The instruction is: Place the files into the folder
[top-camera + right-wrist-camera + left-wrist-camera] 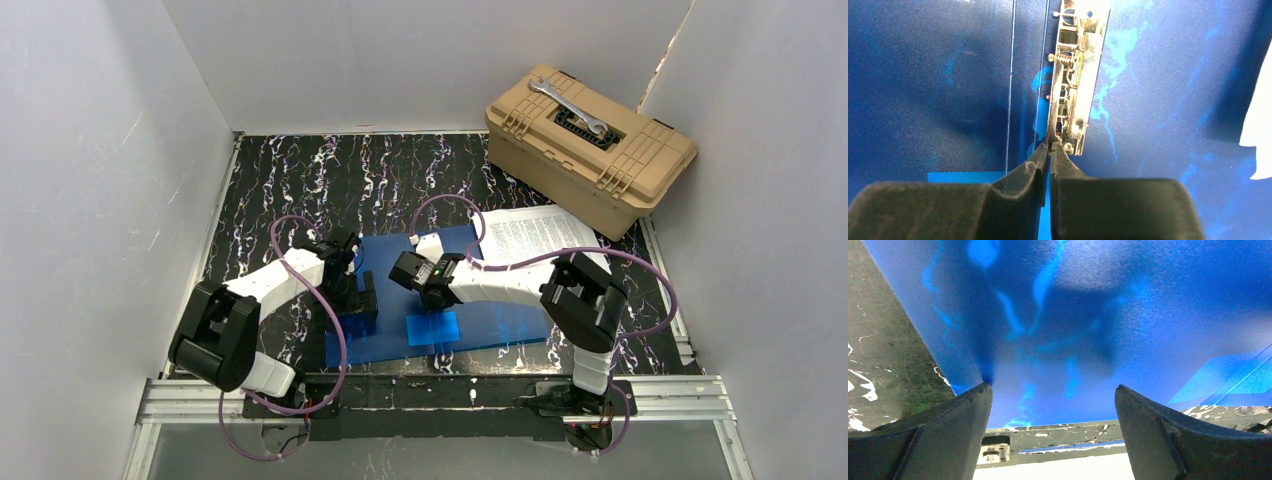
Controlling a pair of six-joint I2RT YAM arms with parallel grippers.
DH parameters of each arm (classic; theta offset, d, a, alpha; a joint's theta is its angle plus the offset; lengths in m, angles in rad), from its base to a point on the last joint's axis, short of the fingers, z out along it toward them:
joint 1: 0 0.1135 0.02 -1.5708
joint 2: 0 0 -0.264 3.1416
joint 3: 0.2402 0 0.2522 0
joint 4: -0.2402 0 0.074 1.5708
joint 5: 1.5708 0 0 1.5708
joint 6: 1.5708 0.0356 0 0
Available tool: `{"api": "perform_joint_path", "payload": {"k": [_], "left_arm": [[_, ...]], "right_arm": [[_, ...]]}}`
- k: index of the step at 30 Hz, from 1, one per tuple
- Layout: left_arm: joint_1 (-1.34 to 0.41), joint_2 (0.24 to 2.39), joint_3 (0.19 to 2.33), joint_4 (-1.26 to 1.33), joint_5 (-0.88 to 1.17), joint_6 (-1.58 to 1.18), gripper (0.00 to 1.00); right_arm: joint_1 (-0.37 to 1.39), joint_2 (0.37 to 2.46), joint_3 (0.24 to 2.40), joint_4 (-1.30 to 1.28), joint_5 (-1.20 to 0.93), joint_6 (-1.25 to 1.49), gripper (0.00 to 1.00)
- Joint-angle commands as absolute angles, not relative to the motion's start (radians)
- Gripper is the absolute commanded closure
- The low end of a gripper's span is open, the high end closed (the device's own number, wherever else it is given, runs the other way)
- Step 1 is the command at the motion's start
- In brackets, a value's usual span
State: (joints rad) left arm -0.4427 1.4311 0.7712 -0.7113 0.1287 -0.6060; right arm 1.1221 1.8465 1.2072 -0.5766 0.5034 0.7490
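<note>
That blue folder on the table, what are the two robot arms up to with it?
They are getting it ready for filing. The blue folder lies open. The right hand is closed on the end of the metal clip along the spine, apparently working it. The left hand is open at the folder's left flap and grips nothing. The printed papers are not in yet. They lie beside the folder, near a tan toolbox.
</note>
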Motion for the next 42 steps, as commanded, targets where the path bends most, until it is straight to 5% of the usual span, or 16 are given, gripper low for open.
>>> {"api": "perform_joint_path", "payload": {"k": [1, 27, 42], "left_arm": [[-0.448, 1.430, 0.758, -0.735, 0.105, -0.606, 0.09], [-0.448, 1.438, 0.767, -0.738, 0.121, -0.602, 0.09], [-0.466, 1.441, 0.949, -0.819, 0.125, -0.595, 0.07]], "right_arm": [[1.117, 1.890, 1.186, -0.709, 0.543, 0.759, 0.88], [1.117, 1.802, 1.319, -0.758, 0.575, 0.759, 0.89], [1.072, 1.750, 1.237, -0.667, 0.503, 0.737, 0.75]]}}
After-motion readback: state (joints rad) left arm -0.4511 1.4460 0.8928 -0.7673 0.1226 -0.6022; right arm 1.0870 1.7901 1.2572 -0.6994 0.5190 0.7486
